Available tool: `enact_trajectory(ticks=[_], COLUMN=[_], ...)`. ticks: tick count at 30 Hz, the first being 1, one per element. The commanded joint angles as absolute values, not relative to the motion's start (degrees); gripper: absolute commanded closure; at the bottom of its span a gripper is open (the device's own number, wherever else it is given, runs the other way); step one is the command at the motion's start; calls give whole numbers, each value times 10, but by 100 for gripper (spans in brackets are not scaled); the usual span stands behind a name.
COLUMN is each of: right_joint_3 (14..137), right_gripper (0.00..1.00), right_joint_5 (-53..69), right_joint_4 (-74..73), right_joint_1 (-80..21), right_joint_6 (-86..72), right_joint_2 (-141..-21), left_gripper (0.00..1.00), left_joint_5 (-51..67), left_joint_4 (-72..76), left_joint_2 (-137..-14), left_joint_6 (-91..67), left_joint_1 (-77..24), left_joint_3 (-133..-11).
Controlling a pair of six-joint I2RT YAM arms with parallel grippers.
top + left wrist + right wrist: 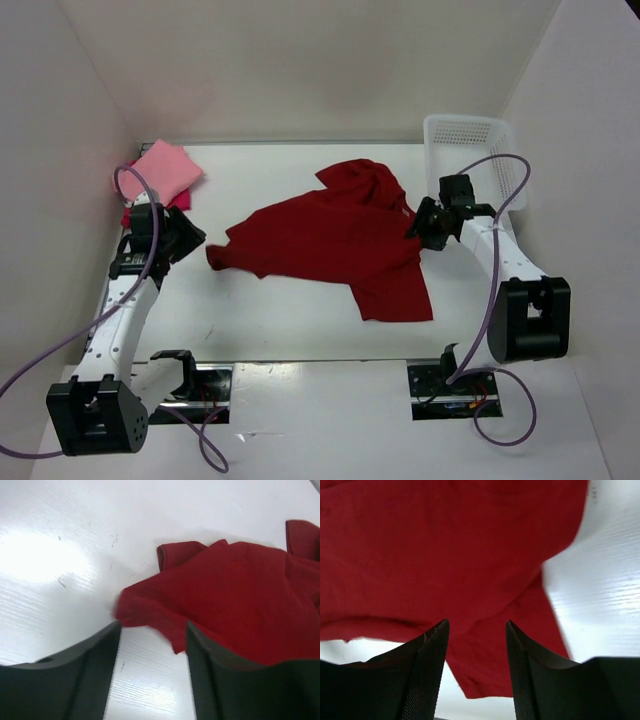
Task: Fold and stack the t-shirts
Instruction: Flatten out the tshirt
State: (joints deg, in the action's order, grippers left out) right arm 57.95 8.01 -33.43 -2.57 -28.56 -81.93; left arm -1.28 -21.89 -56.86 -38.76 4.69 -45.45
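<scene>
A dark crimson t-shirt (335,240) lies spread and rumpled in the middle of the table. A folded salmon pink t-shirt (160,170) sits at the far left on a magenta-red t-shirt (180,200), of which only an edge shows. My left gripper (190,240) is open and empty just left of the crimson shirt's left end (150,612). My right gripper (415,225) is open and empty above the crimson shirt's right side (460,555).
A white plastic mesh basket (470,150) stands at the far right behind the right arm. White walls close in the table on the left, back and right. Purple cables loop from both arms.
</scene>
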Motion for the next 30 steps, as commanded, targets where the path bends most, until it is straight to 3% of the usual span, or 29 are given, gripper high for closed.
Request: enact_trajectory(ticks=[1,2,4,7,8,11,13,16,19,22,27,30], right_joint_3=[611,616,623,635,650,650,642,637,628,611,597,602], right_gripper=[45,49,70,89,90,90,85,80,76,73,70,70], right_joint_5=[92,92,87,107,115,115,115,122,137,137,143,150], right_joint_4=[-334,-328,-316,-305,-299,-285,-279,-273,-273,-268,-263,-257], right_joint_1=[-53,-65,-110,-171,-182,-196,-196,-196,-196,-196,-196,-196], right_joint_6=[-269,-269,-274,-287,-287,-293,-293,-287,-281,-276,-276,-276], right_joint_2=[-809,-809,-809,-830,-841,-859,-851,-851,-856,-849,-844,-844], left_gripper=[35,35,35,37,37,43,60,61,36,26,25,33], left_joint_5=[-26,-18,4,35,35,21,55,126,102,64,64,64], left_joint_4=[-234,-234,-212,-187,-187,-211,-201,-121,-87,-97,-102,-116], left_joint_2=[-542,-542,-542,-556,-564,-564,-571,-583,-583,-614,-664,-648], left_joint_6=[-383,-383,-391,-408,-414,-445,-505,-606,-638,-608,-613,-634], left_joint_1=[47,47,47,52,52,52,65,70,70,70,70,70], left_joint_3=[-462,-457,-442,-429,-429,-411,-359,-289,-287,-335,-356,-356])
